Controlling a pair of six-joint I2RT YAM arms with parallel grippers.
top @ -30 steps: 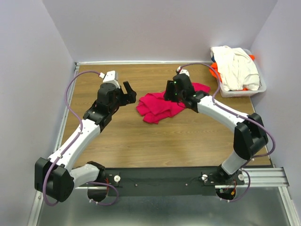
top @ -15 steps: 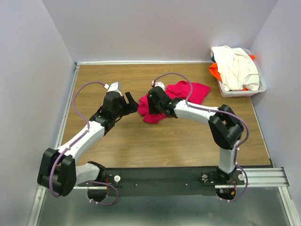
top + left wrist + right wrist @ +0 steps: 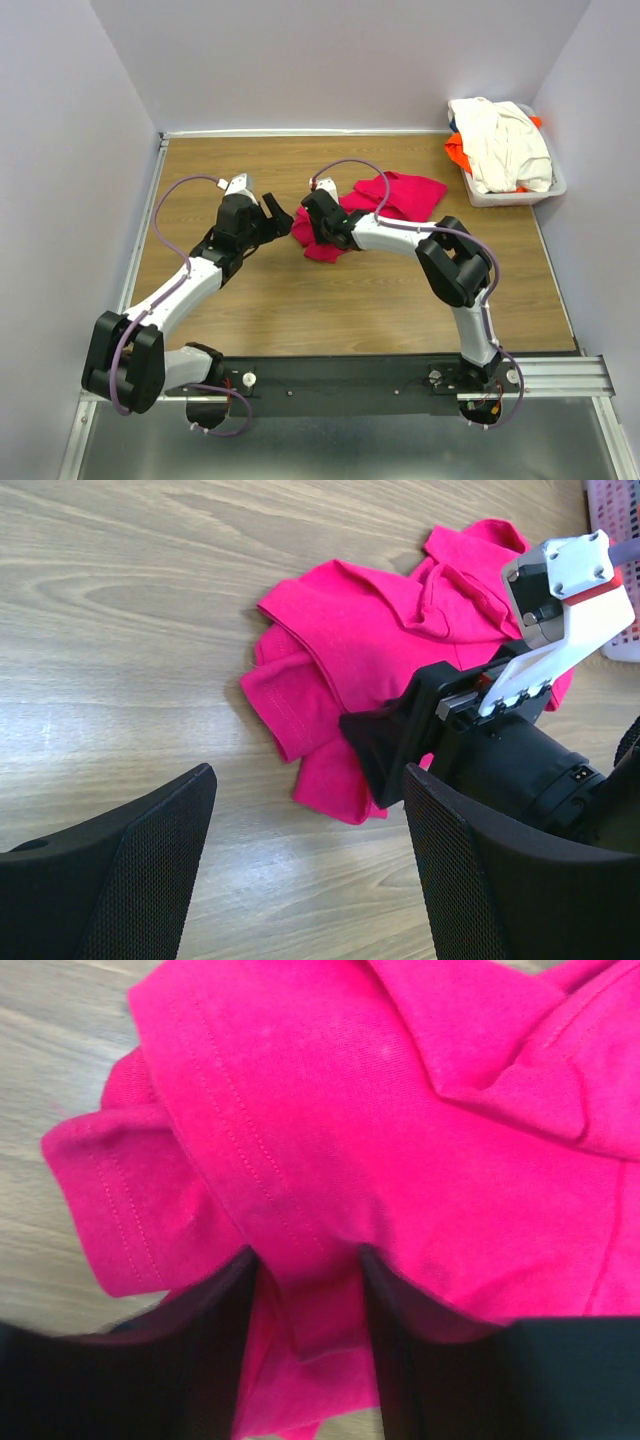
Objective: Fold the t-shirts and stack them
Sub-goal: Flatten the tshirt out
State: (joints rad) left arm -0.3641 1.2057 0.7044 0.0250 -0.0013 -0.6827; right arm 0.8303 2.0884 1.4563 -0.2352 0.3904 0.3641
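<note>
Near the middle of the bench point(image 3: 300, 300) lay the pink shirt point(image 3: 405, 193), crumpled and not yet folded. The right tool point(image 3: 305, 1260) pressed on its left part, fingers partly apart with a ridge of cloth between them, probably to lift an edge; whether they pinched it I could not tell. The left tool point(image 3: 279, 213) hung wide open and empty just beside the hem, likely waiting for a corner. The white shirt point(image 3: 505, 140) hid most of the orange shirt point(image 3: 458, 152) in the basket point(image 3: 492, 198).
</note>
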